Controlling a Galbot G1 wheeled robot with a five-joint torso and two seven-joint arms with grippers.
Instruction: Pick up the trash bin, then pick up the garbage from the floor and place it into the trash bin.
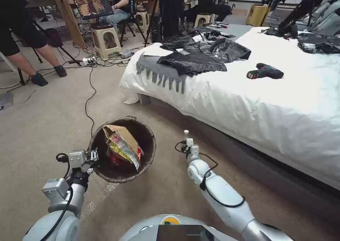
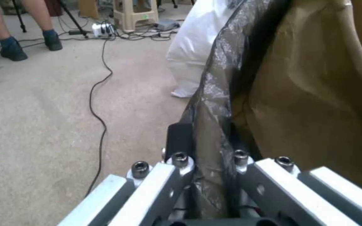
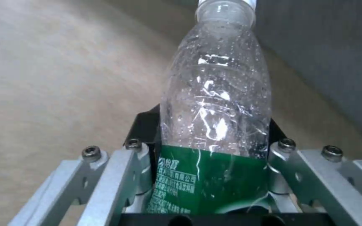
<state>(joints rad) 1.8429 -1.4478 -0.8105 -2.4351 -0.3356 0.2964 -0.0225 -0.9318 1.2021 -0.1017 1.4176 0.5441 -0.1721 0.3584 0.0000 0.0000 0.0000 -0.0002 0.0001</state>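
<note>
Left gripper (image 1: 95, 158) clamped on brown-bagged round trash bin (image 1: 148, 152) rim | right gripper (image 3: 212, 163) grasping clear green-labelled plastic bottle (image 3: 216, 103) | centre bottle over bin before releasing

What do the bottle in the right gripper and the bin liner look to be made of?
Bottle: clear thin plastic, glossy, going by the see-through wall with glints and creases; a green printed film label wraps it where the right gripper clamps it. Bin liner: thin dark brown plastic film, judging by its shiny crinkles and slight translucency; the left gripper pinches it at the rim.
</note>
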